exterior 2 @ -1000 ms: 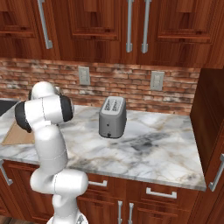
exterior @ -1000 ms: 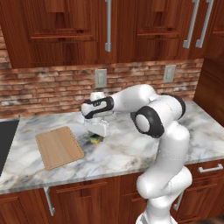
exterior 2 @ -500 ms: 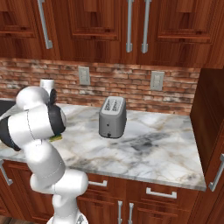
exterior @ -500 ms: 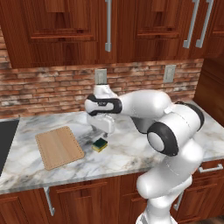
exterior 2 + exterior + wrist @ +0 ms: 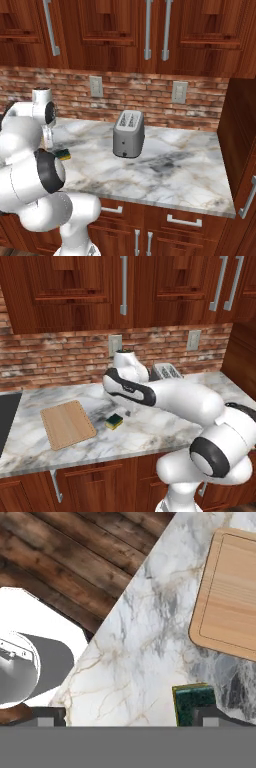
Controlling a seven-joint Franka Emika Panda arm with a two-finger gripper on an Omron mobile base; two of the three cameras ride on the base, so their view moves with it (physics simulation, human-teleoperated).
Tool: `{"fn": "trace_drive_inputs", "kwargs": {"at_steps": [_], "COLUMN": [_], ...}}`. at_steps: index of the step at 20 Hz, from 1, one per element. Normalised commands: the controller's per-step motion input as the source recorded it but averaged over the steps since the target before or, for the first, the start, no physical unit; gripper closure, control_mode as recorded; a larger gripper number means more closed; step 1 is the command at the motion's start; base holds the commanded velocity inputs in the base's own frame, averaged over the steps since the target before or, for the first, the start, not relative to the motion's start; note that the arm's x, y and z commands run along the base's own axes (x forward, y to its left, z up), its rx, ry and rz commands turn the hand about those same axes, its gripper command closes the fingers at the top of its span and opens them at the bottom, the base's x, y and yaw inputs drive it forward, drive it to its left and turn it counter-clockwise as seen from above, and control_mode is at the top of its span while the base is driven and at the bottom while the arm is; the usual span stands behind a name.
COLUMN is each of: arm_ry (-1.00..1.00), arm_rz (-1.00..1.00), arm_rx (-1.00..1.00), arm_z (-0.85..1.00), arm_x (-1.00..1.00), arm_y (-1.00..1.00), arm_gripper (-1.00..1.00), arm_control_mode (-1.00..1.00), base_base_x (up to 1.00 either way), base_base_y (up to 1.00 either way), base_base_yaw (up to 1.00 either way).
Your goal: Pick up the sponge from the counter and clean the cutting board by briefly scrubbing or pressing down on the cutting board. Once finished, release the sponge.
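Note:
The sponge [image 5: 114, 421], yellow with a dark green top, lies flat on the marble counter [image 5: 155, 432] just right of the cutting board [image 5: 67, 424], apart from it. In the right base view the sponge [image 5: 63, 154] peeks out beside my arm. My hand hangs above the counter, off to one side of the sponge, largely hidden behind my own forearm in the left base view. The hand view shows my gripper [image 5: 132, 717] open wide over bare marble. There the sponge [image 5: 192, 701] sits at the right fingertip [image 5: 220, 716], partly behind it. The cutting board [image 5: 231, 597] lies bare at the upper right.
A grey toaster [image 5: 129, 134] stands mid-counter near the brick wall, right of my arm. A black cooktop [image 5: 7, 416] borders the counter at far left. The counter's front edge drops to a wooden floor [image 5: 70, 562] close to my hand.
My arm has swung round, its elbow now bulking in front of the hand. The sponge stays on the counter beside the board. The jaws stand slightly wider.

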Motion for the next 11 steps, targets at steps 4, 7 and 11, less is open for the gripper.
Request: {"fn": "trace_drive_inputs", "kwargs": {"at_steps": [4, 7, 11], "arm_ry": [-0.17, -0.12, -0.06], "arm_rz": [0.00, 0.00, -0.02], "arm_rx": [0.03, 0.02, 0.00], "arm_z": [0.71, 0.81, 0.86], "arm_x": [-0.91, -0.76, -0.54], "arm_y": [-0.11, -0.09, -0.09], "arm_gripper": [-1.00, -1.00, -1.00], "arm_control_mode": [-1.00, -1.00, -1.00], "base_base_x": [0.00, 0.00, 0.00], "base_base_y": [0.00, 0.00, 0.00], "base_base_yaw": [0.00, 0.00, 0.00]}}
